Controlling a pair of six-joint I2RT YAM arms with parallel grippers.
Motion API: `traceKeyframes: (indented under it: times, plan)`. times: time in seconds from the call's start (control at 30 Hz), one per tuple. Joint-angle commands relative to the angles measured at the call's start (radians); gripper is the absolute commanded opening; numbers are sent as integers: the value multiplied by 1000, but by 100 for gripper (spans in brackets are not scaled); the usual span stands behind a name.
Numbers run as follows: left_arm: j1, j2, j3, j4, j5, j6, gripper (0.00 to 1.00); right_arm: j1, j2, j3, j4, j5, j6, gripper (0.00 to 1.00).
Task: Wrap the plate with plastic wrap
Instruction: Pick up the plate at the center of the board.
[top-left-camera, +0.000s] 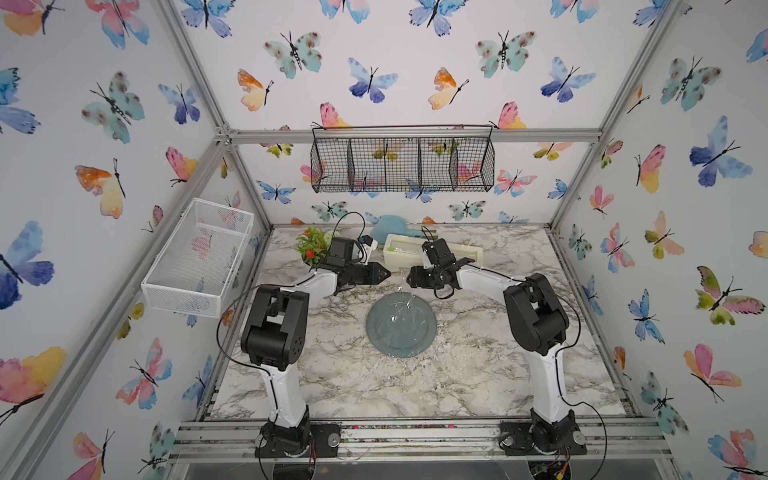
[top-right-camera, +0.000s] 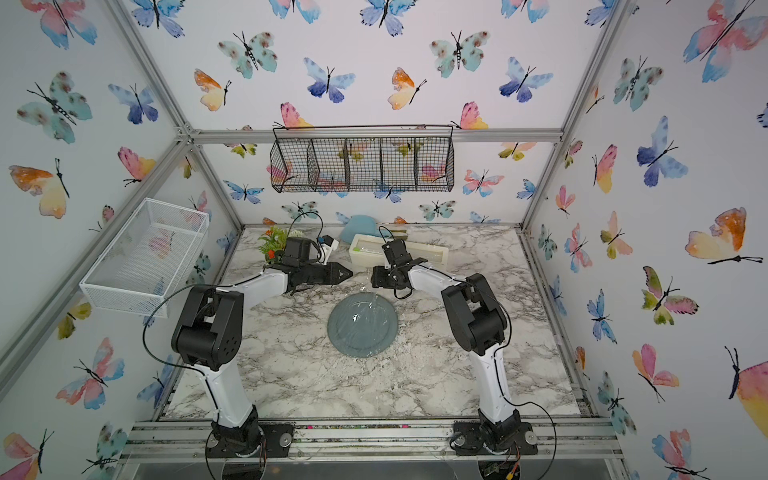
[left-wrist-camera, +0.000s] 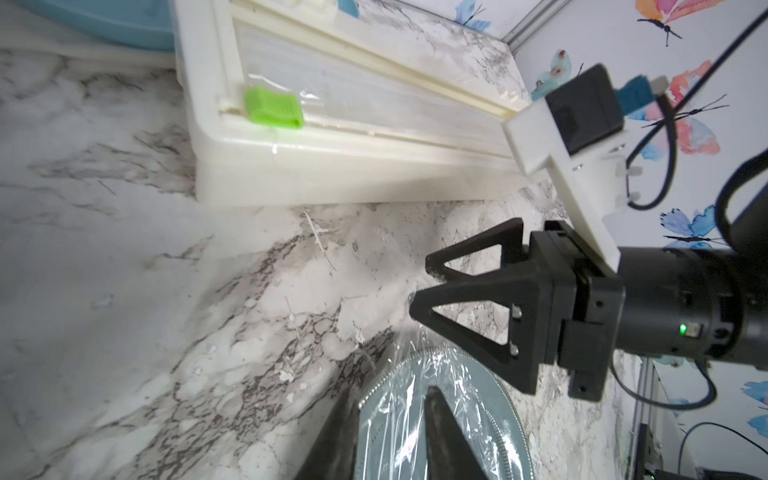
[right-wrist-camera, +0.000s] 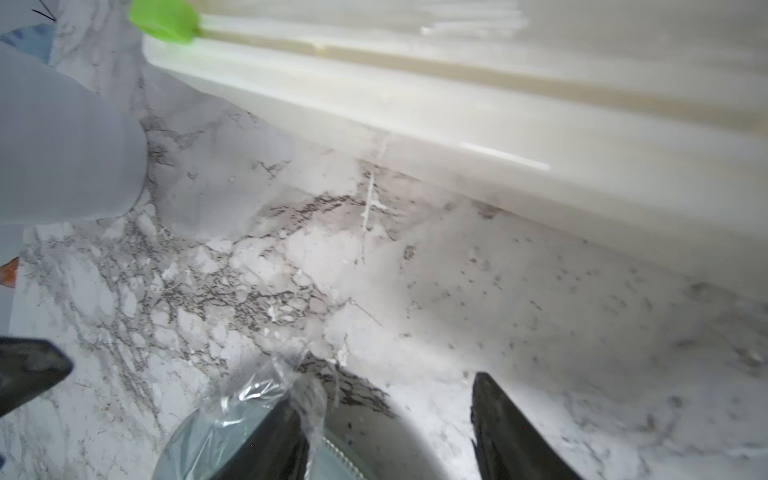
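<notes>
Checking L to R: left gripper (top-left-camera: 387, 274) hovers over the table (top-left-camera: 478, 365) just past the plate's far edge, jaws slightly apart, nothing between them. Plate (top-left-camera: 374, 328) sits mid-table between both arms. Plastic wrap (top-left-camera: 399, 316) lies across its face, wrinkled, w/ a bunched tail lifting off the far edge. Right gripper (left-wrist-camera: 419, 281) faces the left one, jaws wide apart. The film tail clings to one finger (right-wrist-camera: 282, 440) but is not clamped. Box (left-wrist-camera: 353, 158) sits behind, green slider (left-wrist-camera: 272, 108) at its left end. Assessment: covering approx. done; sheet looks cut free. Outstanding: press edges round the rim; far edge appears loose.
</notes>
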Motion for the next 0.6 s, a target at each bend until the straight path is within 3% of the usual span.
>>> traceKeyframes:
  times: [0.0, 0.33, 0.57]
  plan:
    - [-13, 11, -14, -45, 67, 23, 30, -5, -22, 9, -157, 70, -21, 63]
    - [-41, 90, 14, -129, 46, 23, 30, -29, -30, -39, -233, 143, -53, 63]
    - [-47, 130, -6, -134, 8, -10, 29, -50, -110, -177, -200, 142, -62, 64]
